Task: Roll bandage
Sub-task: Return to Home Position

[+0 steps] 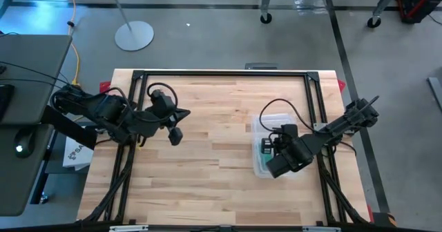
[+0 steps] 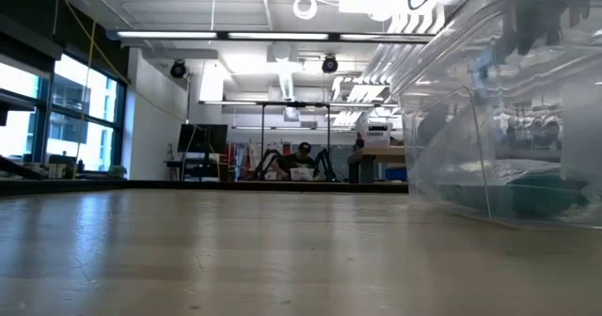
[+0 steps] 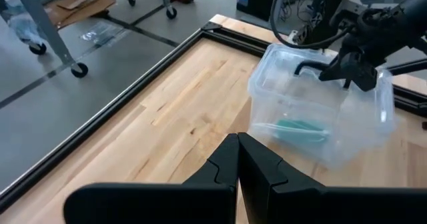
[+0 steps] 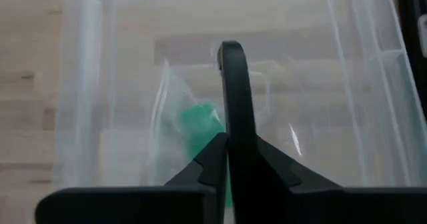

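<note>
Two tools pinched closed: left tool (image 3: 237,143) empty, right tool (image 4: 230,141) holding a slim black object above the clear box (image 4: 363,84)

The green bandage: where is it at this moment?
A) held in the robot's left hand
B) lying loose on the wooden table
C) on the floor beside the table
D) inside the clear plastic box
D: in the left wrist view the bandage shows as a green shape behind the see-through wall of the clear plastic box, resting at its bottom.
</note>
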Controlling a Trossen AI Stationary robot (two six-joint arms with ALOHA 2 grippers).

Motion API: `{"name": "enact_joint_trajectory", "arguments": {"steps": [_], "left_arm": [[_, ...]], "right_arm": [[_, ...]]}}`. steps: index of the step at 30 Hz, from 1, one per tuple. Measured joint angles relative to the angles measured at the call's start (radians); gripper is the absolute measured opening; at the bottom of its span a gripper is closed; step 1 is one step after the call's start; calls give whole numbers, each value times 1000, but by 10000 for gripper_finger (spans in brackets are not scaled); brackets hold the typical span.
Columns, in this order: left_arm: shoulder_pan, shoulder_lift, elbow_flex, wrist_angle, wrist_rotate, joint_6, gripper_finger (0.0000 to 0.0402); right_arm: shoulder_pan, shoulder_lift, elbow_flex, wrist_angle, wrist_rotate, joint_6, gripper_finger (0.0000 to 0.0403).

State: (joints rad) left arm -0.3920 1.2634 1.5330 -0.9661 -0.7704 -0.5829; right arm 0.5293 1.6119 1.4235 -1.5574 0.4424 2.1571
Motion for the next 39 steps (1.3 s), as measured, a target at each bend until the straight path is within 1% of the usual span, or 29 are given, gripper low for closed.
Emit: {"name": "enact_joint_trajectory", "arguments": {"steps": [3,13,21,26,29,31,33,36,39], "left_arm": [[0,0,0,0,-1,12,0],[0,0,0,0,0,18,0],[0,0,0,0,2,18,0],[0,0,0,31,48,19,0],[3,3,0,111,103,50,0],[25,24,1,210,165,90,0],[71,67,1,326,283,155,0],[143,168,1,495,463,229,0],[193,287,0,626,571,263,0]], "right_arm": [[0,0,0,20,-24,-1,58],[0,0,0,111,-25,-10,72],[-1,-2,0,72,-25,15,130],[-1,-42,28,48,-23,-65,175],[-1,-94,81,-13,-21,-156,191],[-1,-145,98,-11,-8,-250,194],[-4,-199,102,14,-1,-334,194],[1,-268,100,62,29,-432,195],[38,-304,100,101,98,-474,195]]}}
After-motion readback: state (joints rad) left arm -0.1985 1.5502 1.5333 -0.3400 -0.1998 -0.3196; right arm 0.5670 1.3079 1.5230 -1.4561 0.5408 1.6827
